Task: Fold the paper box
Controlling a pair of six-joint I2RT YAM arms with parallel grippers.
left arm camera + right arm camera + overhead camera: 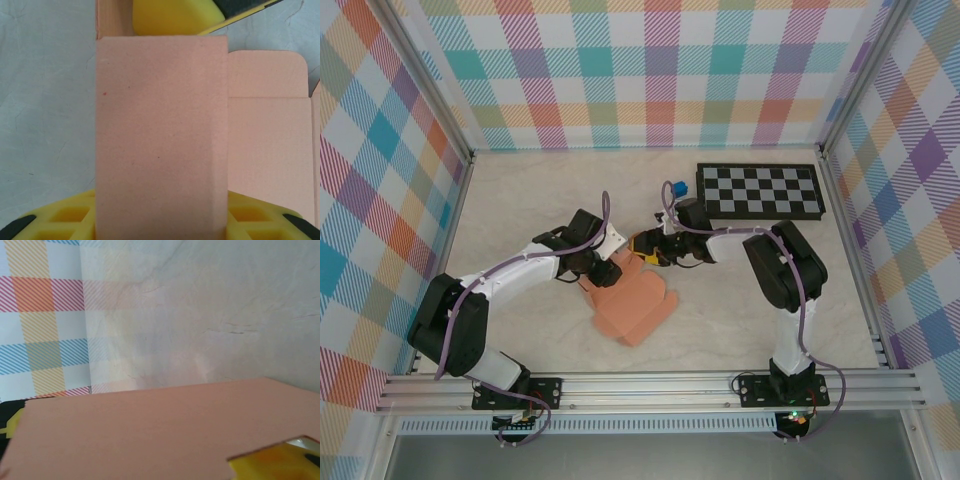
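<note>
Now the left tool (603, 268) pinches 1 raised side of the paper box (632, 305) in the middle of the desk (520, 200), likely to hold it up for folding, while the right tool (648, 250) meets its far end, spread or pinching I cannot tell.

Robot lab cell: plaid walls (650, 70), aluminium frame (650, 385), marbled tabletop (520, 200)

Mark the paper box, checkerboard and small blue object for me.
paper box (638, 308): top external view, flat near panel.
checkerboard (760, 192): top external view, board centre.
small blue object (677, 188): top external view, its middle.
</note>
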